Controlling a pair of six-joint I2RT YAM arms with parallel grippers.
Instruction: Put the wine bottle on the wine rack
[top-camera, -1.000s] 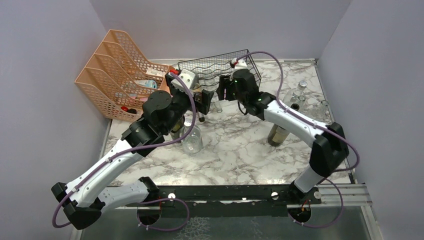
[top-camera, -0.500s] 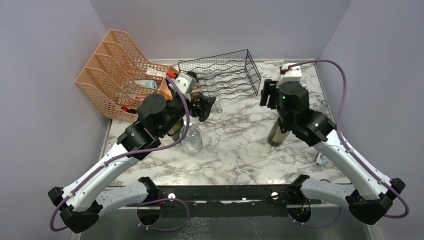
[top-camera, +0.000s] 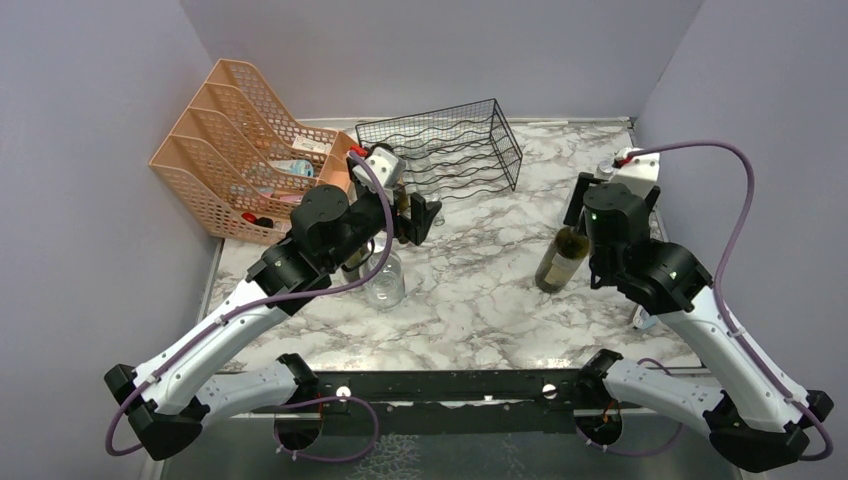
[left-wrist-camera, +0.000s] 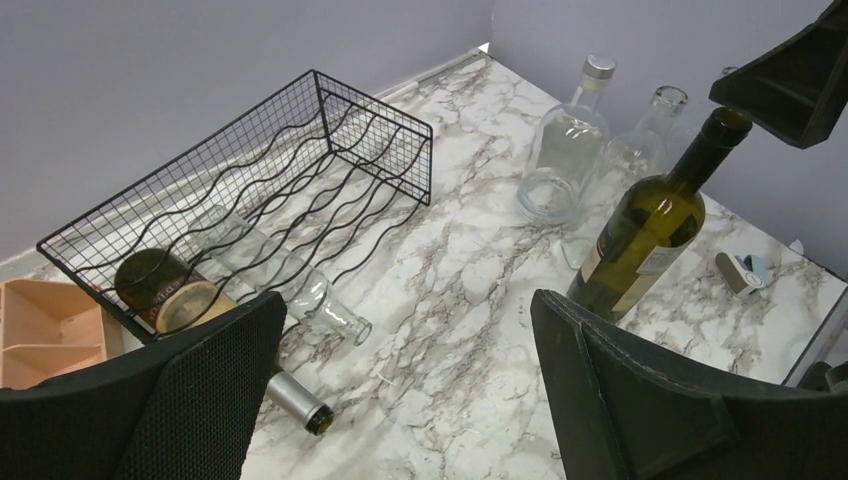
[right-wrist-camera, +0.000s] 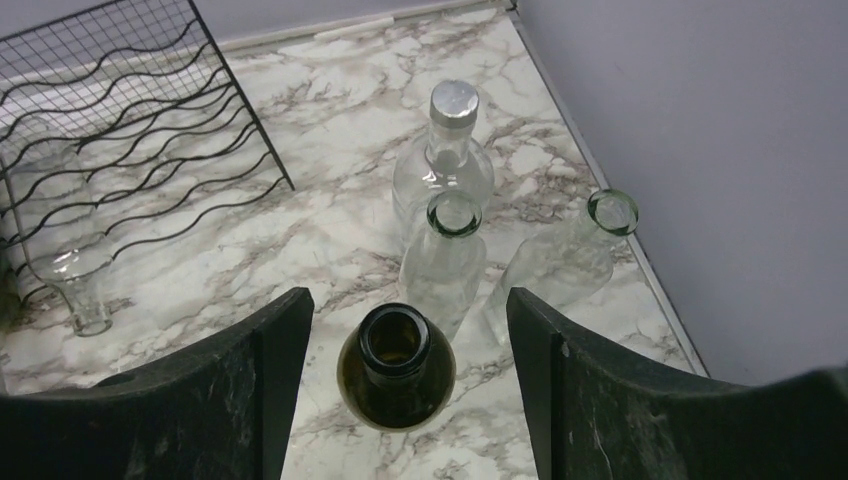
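Wine bottle stands upright on the marble table, right of the wine rack and well apart from it. Right gripper hangs over its open mouth, 2 fingers spread wide, clear of the glass. Left gripper gapes wide near the rack's front, holding nothing

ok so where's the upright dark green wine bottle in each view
top external: dark green wine bottle stands right of centre.
left wrist: right side, upright, neck pointing to the upper right.
right wrist: bottom centre, seen from above, open mouth facing the camera.
shared landmark: black wine rack, upper centre in the top view, upper left in both wrist views.
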